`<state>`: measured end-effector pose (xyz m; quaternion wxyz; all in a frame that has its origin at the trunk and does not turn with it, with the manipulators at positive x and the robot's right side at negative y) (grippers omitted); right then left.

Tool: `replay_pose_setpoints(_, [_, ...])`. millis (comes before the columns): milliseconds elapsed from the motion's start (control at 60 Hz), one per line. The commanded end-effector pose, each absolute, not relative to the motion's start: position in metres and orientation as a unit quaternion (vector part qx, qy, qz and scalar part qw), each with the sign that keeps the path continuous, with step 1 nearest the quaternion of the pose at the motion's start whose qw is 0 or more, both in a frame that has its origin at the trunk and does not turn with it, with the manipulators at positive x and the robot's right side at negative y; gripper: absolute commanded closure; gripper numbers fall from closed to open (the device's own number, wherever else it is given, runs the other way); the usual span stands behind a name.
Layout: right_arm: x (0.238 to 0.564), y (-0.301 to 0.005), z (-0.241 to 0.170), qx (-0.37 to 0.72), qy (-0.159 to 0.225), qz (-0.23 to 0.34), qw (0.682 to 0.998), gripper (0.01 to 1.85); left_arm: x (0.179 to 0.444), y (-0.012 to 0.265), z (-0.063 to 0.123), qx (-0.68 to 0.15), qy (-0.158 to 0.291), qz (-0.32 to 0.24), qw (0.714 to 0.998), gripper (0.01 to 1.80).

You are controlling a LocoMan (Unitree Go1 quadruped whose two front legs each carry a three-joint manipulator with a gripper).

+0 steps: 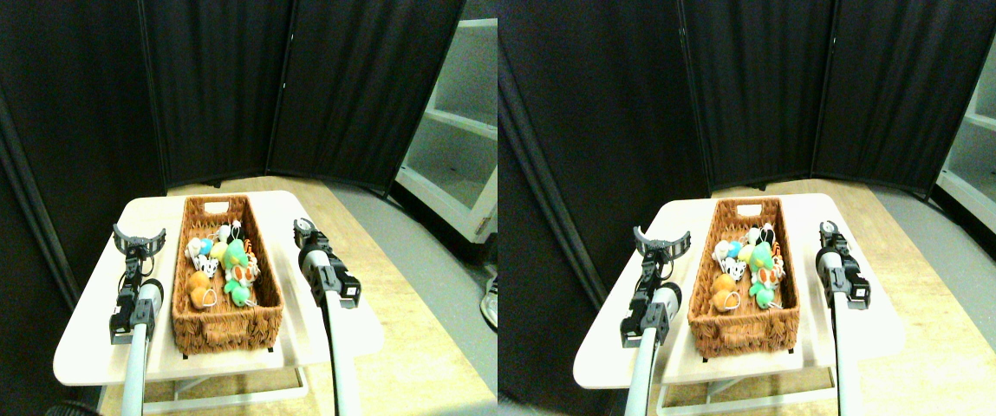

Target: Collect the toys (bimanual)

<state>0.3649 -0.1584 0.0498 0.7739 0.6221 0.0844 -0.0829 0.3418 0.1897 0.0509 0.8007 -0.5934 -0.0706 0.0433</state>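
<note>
Woven wicker basket (224, 325) holds soft plush toys (222, 264).

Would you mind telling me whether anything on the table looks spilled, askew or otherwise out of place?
Nothing stands out. The toys are all piled inside the basket, which sits flat and straight on the table. None lie outside it. The left gripper and right gripper flank the basket, holding nothing.

A wicker basket (224, 325) stood lengthwise on the middle of a small table (99, 334), with the toys (222, 260) heaped inside it. The left gripper (139, 237) hung to the basket's left, the right gripper (302, 230) to its right — both outside it. Curtains hung behind; shelving (454, 139) lay far right.
</note>
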Motion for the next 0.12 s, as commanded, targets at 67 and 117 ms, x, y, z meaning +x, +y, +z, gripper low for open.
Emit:
replay_pose_setpoints(67, [0.3695,-0.1589,0.0536,0.626,0.076,-0.065,0.774,1.85,0.3418,0.1884,0.0580,-0.586,-0.087,0.025,0.805,0.93])
replay_pose_setpoints(117, [0.3696,-0.1592,0.0534,0.633,0.076,-0.069,0.767,1.85,0.3420,0.1892,0.0580,-0.587,-0.085,0.025,0.805,0.95])
